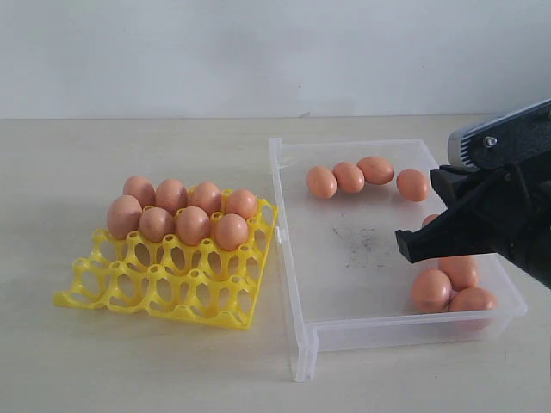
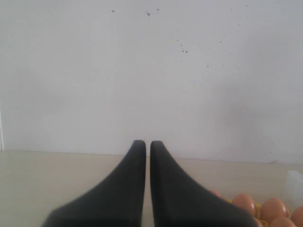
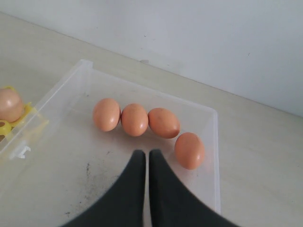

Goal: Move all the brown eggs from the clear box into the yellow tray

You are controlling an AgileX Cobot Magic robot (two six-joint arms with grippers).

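Note:
Several brown eggs (image 1: 192, 225) fill the two back rows of the yellow tray (image 1: 155, 297) on the left. The clear box (image 1: 297, 258) lies to its right. A row of brown eggs (image 1: 349, 177) lies along its far wall, and three more (image 1: 430, 291) cluster in its near right corner. My right gripper (image 1: 403, 244) hovers over the box's right side, shut and empty, partly hiding an egg. In the right wrist view the right gripper (image 3: 147, 153) points at the far row of eggs (image 3: 135, 119). The left gripper (image 2: 147, 144) is shut and empty, with tray eggs (image 2: 274, 210) at the frame's corner.
The front two rows of the tray (image 1: 129, 284) hold nothing. The box floor (image 1: 366, 249) is scuffed in the middle. A pale wall (image 1: 258, 52) stands behind the beige table (image 1: 129, 370).

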